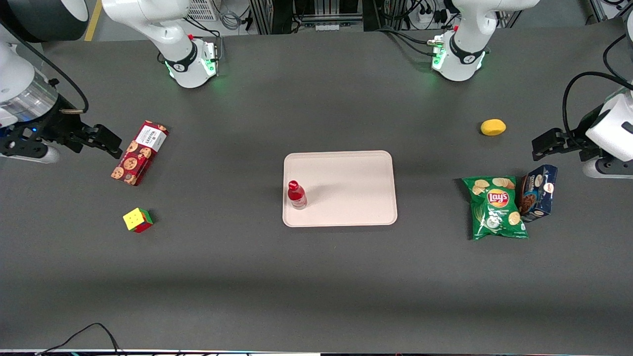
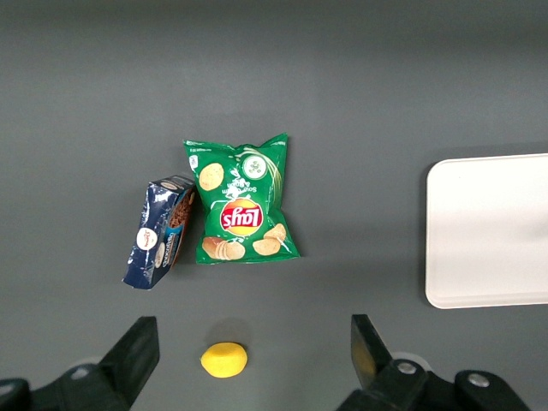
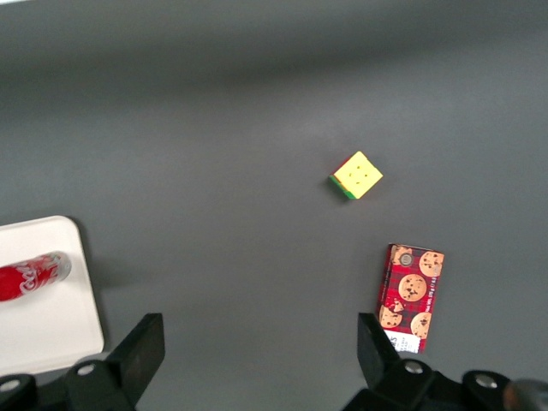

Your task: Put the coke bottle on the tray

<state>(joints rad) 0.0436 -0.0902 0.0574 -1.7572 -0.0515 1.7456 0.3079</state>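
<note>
The coke bottle (image 1: 296,194), small and red with a red cap, stands upright on the pale pinkish tray (image 1: 346,168), close to the tray's rim toward the working arm's end. In the right wrist view the coke bottle (image 3: 30,276) shows on a corner of the tray (image 3: 51,330). My right gripper (image 1: 110,144) hovers well away from the tray, toward the working arm's end of the table, beside the red cookie box. Its jaws stand wide open over bare table, and the gripper (image 3: 257,351) holds nothing.
A red cookie box (image 1: 139,152) lies next to my gripper, and a colour cube (image 1: 137,220) sits nearer the front camera. Toward the parked arm's end lie a green chips bag (image 1: 497,206), a blue box (image 1: 538,192) and a yellow lemon (image 1: 493,127).
</note>
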